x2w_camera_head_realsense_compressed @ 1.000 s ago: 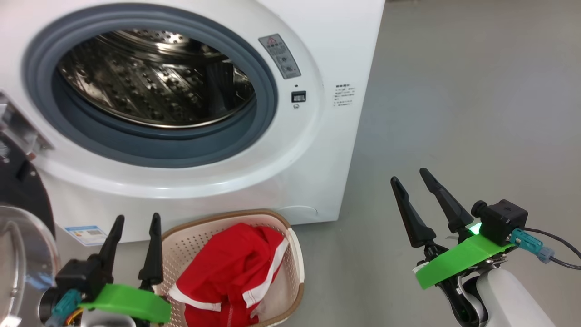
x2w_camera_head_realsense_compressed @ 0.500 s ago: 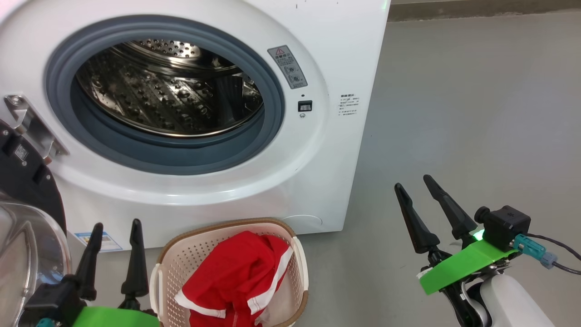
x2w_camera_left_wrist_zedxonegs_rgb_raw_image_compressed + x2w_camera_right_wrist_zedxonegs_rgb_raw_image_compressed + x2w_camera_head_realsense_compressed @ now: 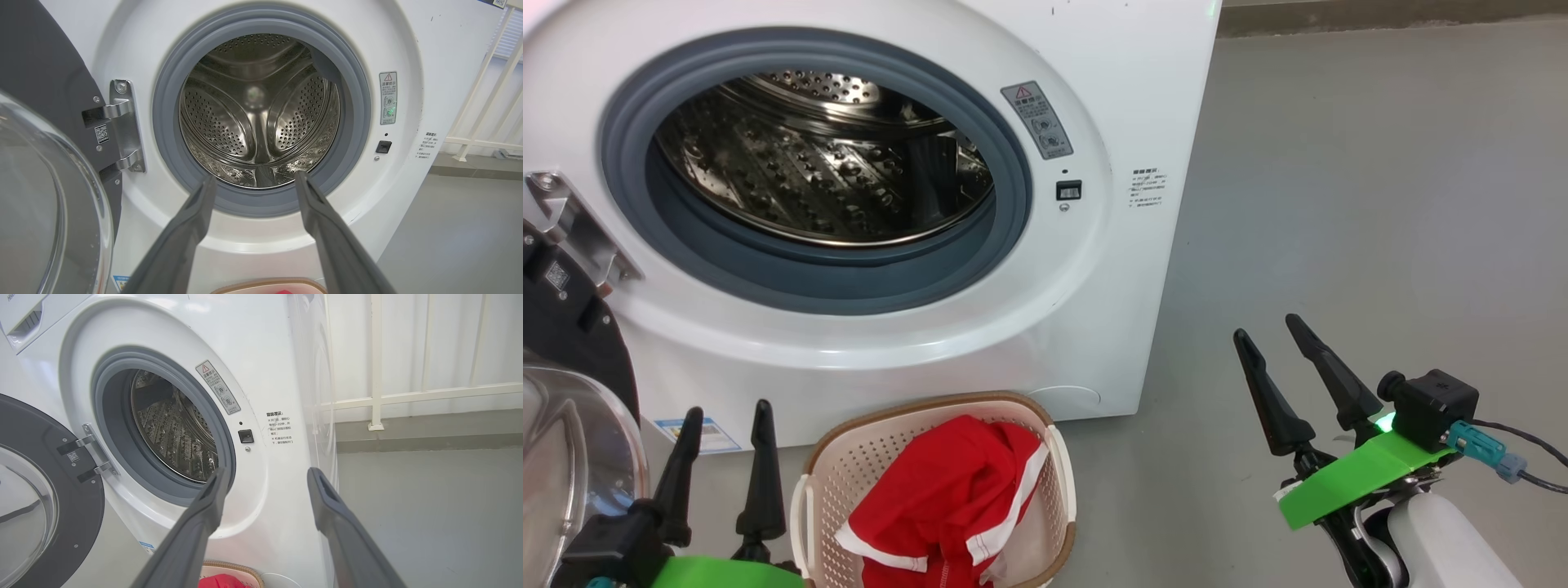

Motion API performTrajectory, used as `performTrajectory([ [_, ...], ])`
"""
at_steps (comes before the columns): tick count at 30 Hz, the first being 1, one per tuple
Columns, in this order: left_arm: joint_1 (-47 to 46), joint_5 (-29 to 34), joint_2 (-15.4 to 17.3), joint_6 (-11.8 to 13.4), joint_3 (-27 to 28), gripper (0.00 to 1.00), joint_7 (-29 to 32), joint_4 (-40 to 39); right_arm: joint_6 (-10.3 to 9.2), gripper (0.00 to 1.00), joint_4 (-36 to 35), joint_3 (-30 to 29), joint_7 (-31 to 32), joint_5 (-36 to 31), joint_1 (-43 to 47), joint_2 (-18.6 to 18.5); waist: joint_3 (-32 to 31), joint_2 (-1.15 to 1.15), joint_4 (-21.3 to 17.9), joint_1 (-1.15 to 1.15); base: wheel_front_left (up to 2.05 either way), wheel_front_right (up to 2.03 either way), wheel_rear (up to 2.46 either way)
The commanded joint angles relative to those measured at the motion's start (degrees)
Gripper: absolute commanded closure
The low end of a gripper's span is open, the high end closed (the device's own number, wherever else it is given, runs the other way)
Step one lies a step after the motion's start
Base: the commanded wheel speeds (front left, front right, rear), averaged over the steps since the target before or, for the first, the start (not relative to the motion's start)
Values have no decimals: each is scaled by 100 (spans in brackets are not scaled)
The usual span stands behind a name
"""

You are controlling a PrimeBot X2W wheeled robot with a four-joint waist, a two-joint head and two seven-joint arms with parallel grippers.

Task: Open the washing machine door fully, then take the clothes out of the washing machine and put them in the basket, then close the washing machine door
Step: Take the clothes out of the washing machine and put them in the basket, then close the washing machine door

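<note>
Head view: bright red, white-striped clothes (image 3: pixel 947 490) lie in cream perforated basket (image 3: pixel 931 402), boxy white washing machine (image 3: pixel 1094 327) empty; left gripper (image 3: pixel 727 408) backed off, right gripper (image 3: pixel 1265 326) alongside, the 2 spread, empty; black-rimmed glass door (image 3: pixel 572 327) awaits closing.

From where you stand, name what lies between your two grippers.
Head view: the basket holding the clothes sits just beside the left gripper; from there to the right gripper, bare grey floor.
</note>
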Motion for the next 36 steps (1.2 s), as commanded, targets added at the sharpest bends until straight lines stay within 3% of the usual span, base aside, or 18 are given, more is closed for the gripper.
performTrajectory([
  [1, -84, -21, 139, 38, 238, 0, -35, -141, 9, 0, -142, 131, -26, 1, -24, -31, 3, 0, 0, 0, 0, 0, 0],
  [11, -115, -90, 143, 14, 248, 0, -51, -120, 9, 0, -137, 125, -26, 2, -41, -22, 29, 0, 11, 0, -53, 53, 0],
  [27, -137, -102, 162, 6, 205, 0, -67, -67, 9, 0, -120, 152, -26, -3, -40, -32, 52, 0, 35, 0, -162, 162, 0],
  [36, -146, -127, 172, 3, 172, 0, -71, -25, 9, 0, -89, 207, -26, 22, -43, -48, 37, 0, 36, 0, -39, 39, 0],
])
